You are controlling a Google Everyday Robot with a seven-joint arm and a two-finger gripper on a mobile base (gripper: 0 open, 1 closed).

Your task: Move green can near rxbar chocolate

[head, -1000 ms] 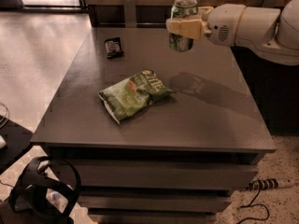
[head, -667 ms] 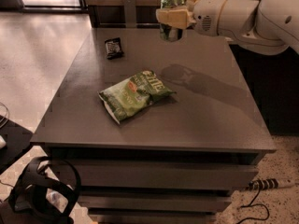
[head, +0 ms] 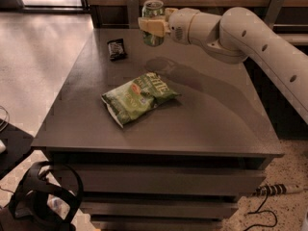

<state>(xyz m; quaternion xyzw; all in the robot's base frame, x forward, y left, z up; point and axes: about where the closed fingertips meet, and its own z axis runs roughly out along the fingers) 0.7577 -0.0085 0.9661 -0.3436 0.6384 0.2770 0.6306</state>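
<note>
Since a second ago, you are seeing the gripper (head: 153,26) carrying the green can (head: 153,38) leftwards along the far edge of the bench (head: 216,124). Nearest you, a green chip bag (head: 139,97) is lying around the bench's middle. Beyond it, the rxbar chocolate (head: 116,48) is sitting flat toward the far left corner. Farthest off, the gripper is hanging over the far edge, its fingers clamping the can upright in the air, right of the rxbar and apart from it.

Upright green can (head: 154,9), gripped aloft by claw (head: 153,26), beyond flat dark rxbar chocolate (head: 116,49).
</note>
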